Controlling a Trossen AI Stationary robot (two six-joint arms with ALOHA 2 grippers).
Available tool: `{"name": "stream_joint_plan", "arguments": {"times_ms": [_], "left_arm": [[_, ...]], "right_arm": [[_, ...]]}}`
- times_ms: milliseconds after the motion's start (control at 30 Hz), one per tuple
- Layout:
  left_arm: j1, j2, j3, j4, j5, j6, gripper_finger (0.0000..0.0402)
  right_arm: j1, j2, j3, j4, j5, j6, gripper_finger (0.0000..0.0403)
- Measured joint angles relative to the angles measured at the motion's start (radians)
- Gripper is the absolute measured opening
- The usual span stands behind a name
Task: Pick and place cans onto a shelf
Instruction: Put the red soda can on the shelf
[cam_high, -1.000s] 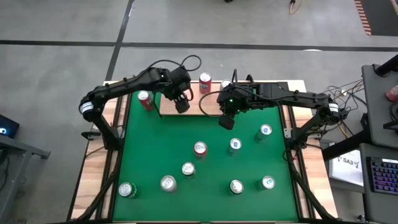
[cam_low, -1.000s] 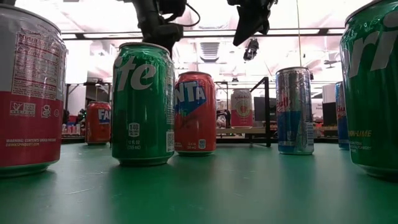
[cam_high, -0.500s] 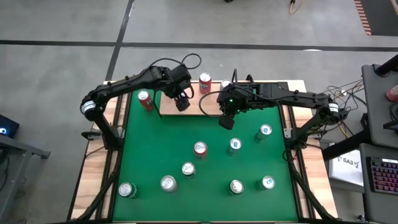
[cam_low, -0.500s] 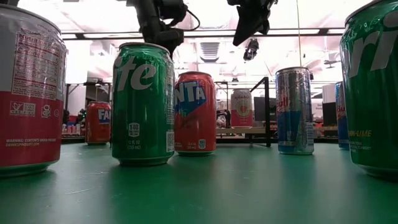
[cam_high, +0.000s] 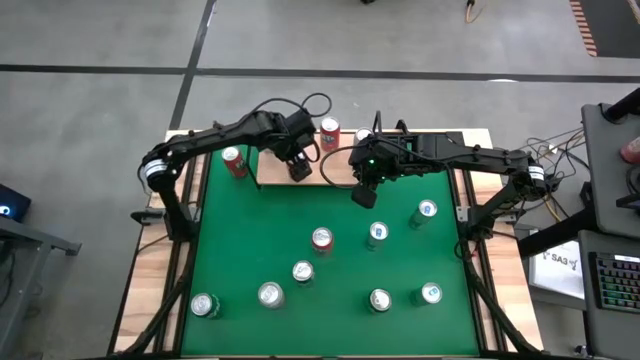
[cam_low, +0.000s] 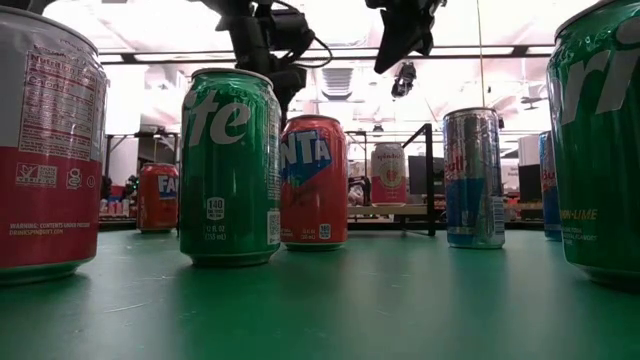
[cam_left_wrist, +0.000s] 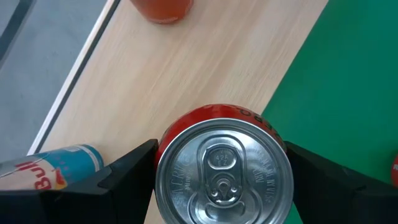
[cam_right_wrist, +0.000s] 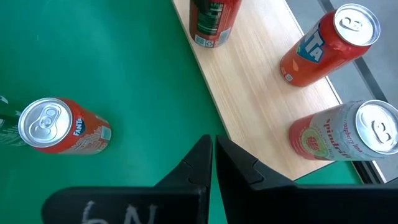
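The left claw (cam_left_wrist: 217, 180) pinches a red can (cam_left_wrist: 222, 168) over the shelf (cam_left_wrist: 205, 68)'s 6 o'clock edge; next, set it down. The right claw (cam_right_wrist: 213, 163) is pressed together.

A red can with a silver top (cam_left_wrist: 222, 176) sits between the black left end effector's (cam_left_wrist: 217, 180) fingers, over a pale wood-grain shelf (cam_left_wrist: 205, 68) and green bench (cam_left_wrist: 348, 81), beside a blue-and-silver can (cam_left_wrist: 53, 168) and an orange can (cam_left_wrist: 161, 7).
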Motion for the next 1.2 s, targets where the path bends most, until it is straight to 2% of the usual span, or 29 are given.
{"name": "stream_joint_plan", "arguments": {"times_ms": [1200], "left_arm": [[0.0,0.013,-0.037,0.047,0.0,0.022,0.0288]], "right_arm": [[0.0,0.0,0.0,0.001,0.0,0.0,0.0012]]}}
